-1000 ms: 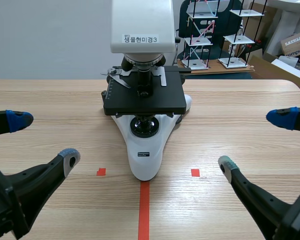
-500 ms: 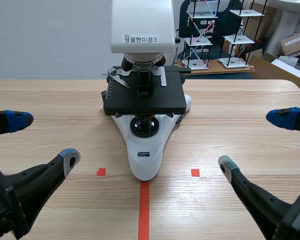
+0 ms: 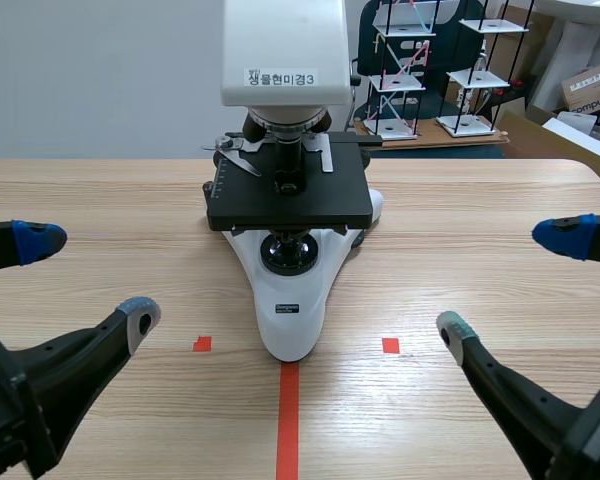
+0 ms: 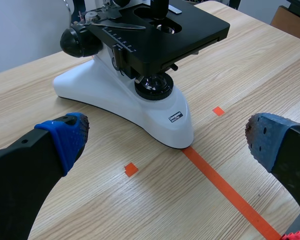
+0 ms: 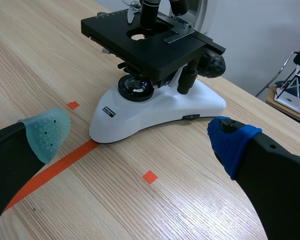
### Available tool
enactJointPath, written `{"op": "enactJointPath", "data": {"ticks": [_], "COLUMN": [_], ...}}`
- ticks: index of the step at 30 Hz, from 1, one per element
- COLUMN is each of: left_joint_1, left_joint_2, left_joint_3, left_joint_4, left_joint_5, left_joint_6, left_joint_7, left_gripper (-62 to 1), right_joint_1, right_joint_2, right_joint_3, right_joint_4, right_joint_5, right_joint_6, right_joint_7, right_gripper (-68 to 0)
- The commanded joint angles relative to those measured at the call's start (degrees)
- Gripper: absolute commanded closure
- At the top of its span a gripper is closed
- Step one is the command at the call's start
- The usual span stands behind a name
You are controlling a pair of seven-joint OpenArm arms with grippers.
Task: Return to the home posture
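A white microscope [image 3: 290, 180] with a black stage stands at the table's middle, its base [image 3: 288, 300] touching the end of the red tape line. My left gripper [image 3: 85, 280] hovers low at the left, open, holding nothing. My right gripper [image 3: 515, 285] sits low at the right, open as well. In the left wrist view the microscope [image 4: 140, 75] lies ahead of the open left gripper [image 4: 165, 137]. The right wrist view has the microscope [image 5: 155, 85] ahead of the open right gripper [image 5: 140, 132]. Both grippers stay apart from the microscope.
Beyond the table's far edge stand wire model racks [image 3: 410, 60] and cardboard boxes [image 3: 580, 100]. Bare wooden tabletop [image 3: 110, 200] stretches on both sides of the microscope.
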Motion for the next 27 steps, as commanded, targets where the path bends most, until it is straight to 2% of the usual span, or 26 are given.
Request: {"op": "enactJointPath", "data": {"ticks": [1,9,27], "left_joint_1": [0.1,0.1,0.1], "left_joint_2": [0.1,0.1,0.1], "left_joint_3": [-0.2,-0.2,-0.2], "left_joint_4": [0.7,0.7,0.7], "left_joint_5": [-0.5,-0.5,-0.5], "left_joint_6": [-0.1,-0.1,-0.1], "left_joint_7": [-0.8,-0.8,-0.8], "left_gripper": [-62.3,-62.3,-62.3], "right_joint_1": [0.5,0.5,0.5], "right_joint_2": [0.5,0.5,0.5], "right_joint_3": [0.0,0.0,0.0], "right_joint_4": [0.0,0.0,0.0], "right_joint_5": [0.8,-1.3,-1.4], "right_joint_6": [0.0,0.0,0.0], "right_joint_7": [0.8,0.8,0.9], "right_gripper": [-60.6,-60.6,-60.6]}}
